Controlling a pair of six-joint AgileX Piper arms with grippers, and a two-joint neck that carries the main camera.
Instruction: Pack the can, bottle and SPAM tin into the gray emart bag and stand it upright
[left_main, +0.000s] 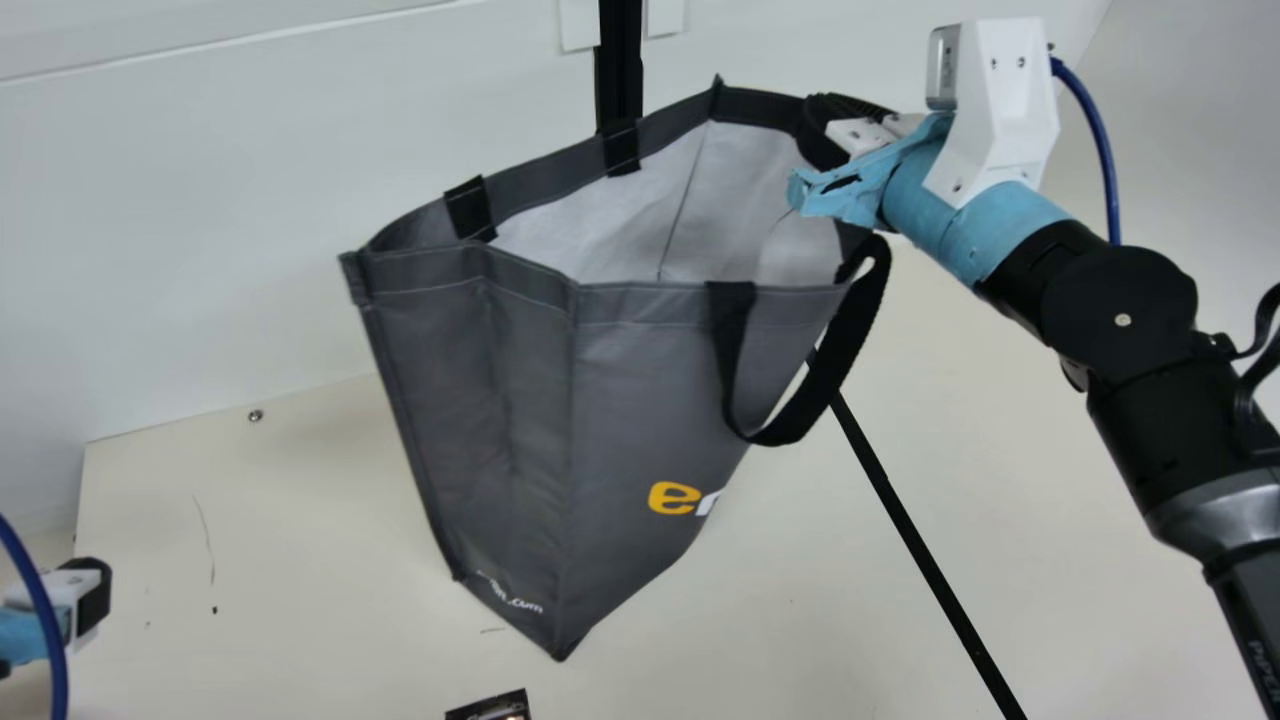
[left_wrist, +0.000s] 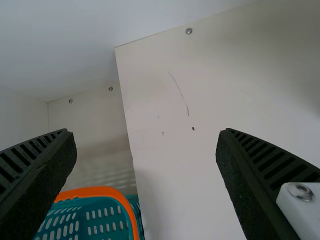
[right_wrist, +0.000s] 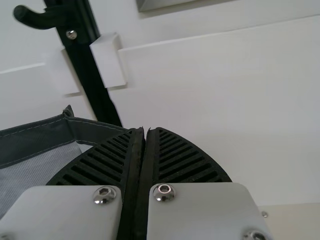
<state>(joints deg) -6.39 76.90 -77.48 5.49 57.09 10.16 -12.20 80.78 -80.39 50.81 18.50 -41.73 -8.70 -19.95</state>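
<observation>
Cream flat table (left_main: 290, 500); tilted gray fabric emart bag (left_main: 500, 420) above. My black-ribbed right gripper (right_wrist: 146, 131) seems pinched on it; left gripper (left_wrist: 146, 131) wide. Step: bag hanging, I judge; next needs gentle lowering, levelling.

Counter (left_main: 300, 520), cream: screw (left_main: 256, 415) near back edge; thin dark scuff (left_wrist: 179, 91); slanting black strip (left_main: 925, 555); dark printed item (left_main: 495, 709), partly visible; gray emart bag (left_main: 520, 400), contact unclear
</observation>
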